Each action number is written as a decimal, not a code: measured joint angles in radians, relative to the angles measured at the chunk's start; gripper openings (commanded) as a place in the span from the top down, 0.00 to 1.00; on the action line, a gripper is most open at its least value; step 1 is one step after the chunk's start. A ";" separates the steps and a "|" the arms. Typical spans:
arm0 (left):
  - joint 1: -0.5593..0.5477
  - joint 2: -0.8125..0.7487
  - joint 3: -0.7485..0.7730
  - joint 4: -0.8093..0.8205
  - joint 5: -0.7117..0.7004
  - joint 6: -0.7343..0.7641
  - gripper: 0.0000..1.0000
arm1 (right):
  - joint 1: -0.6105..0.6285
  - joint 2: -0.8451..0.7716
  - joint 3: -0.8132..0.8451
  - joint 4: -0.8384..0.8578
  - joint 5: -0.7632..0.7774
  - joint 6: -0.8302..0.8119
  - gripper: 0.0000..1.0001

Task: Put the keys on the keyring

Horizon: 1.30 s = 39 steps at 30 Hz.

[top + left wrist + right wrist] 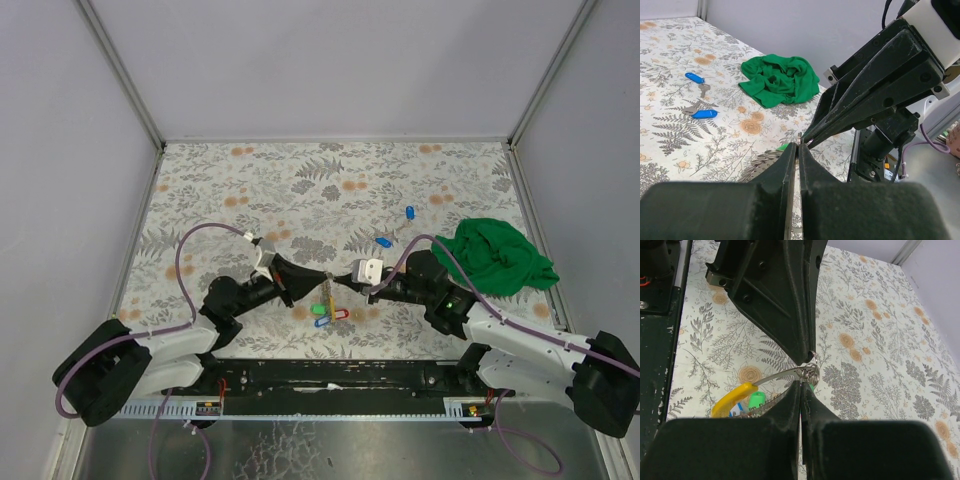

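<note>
From above, the left gripper (326,282) and right gripper (339,283) meet tip to tip high over the table (300,180), with tagged keys (326,312) dangling beneath. At the left wrist, its closed jaws pinch a metal sliver (799,135). The right wrist shows the keyring (813,370), pinched in the left tips with the right's closed tips against it.

Keyring (812,371) mostly out of sight; hanging keys (732,399) half behind the right end effector (800,389).
</note>
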State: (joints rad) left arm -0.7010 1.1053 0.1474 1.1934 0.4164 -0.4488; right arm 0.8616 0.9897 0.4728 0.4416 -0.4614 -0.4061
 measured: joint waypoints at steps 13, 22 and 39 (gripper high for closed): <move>0.001 -0.088 0.008 -0.064 -0.016 0.065 0.72 | 0.000 -0.031 0.079 -0.249 0.031 -0.091 1.00; 0.008 -0.034 0.099 -0.238 0.091 0.209 0.70 | 0.000 -0.007 0.138 -0.353 0.030 -0.145 1.00; 0.061 0.059 0.214 -0.451 0.365 0.483 0.72 | 0.000 0.006 0.158 -0.416 0.018 -0.178 1.00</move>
State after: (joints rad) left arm -0.6403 1.1645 0.3614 0.7422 0.7811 0.0341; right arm 0.8619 0.9955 0.6312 0.0257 -0.4435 -0.5838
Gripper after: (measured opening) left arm 0.294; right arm 0.017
